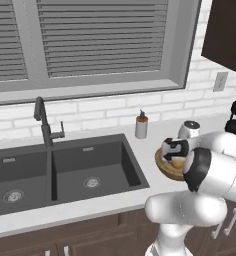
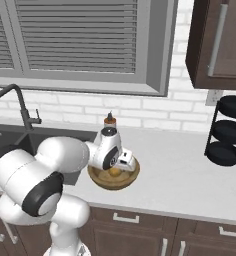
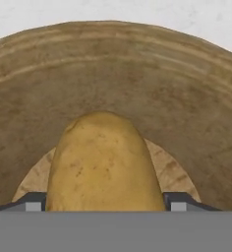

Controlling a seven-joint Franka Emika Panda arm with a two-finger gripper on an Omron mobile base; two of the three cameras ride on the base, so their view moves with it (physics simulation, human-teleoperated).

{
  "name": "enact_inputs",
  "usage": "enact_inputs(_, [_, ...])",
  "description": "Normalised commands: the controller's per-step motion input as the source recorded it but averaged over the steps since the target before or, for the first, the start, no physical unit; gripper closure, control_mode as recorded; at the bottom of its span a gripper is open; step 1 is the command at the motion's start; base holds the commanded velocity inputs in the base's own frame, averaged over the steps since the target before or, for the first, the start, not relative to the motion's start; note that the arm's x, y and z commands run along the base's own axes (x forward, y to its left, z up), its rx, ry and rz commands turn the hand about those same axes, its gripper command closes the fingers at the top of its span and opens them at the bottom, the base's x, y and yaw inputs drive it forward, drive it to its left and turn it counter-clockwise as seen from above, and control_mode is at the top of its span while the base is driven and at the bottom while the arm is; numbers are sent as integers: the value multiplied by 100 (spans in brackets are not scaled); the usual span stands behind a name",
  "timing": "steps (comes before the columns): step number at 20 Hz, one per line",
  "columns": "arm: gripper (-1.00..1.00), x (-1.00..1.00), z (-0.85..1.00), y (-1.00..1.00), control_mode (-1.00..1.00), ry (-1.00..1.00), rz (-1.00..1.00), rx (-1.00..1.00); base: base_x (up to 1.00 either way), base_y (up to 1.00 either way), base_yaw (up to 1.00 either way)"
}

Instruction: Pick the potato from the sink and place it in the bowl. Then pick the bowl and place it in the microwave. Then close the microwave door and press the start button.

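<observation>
Potato (image 3: 104,165) lies in bowl (image 3: 34,93) — hand (image 3: 104,202) spread wide.

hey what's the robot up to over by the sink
The arm is reaching over the wooden bowl on the counter to the right of the sink. The potato sits low inside the bowl, between the fingertips of the gripper, whose jaws stand wide on either side of it. Whether they touch the potato cannot be told. Both sink basins hold nothing but their drains.
</observation>
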Motion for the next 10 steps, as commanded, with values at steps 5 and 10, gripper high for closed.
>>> enact_inputs(5, [-100, -2, -17, 0, -100, 0, 0, 0, 0, 0, 0])
enact_inputs(10, [-100, -11, 0, 0, -100, 0, 0, 0, 0, 0, 0])
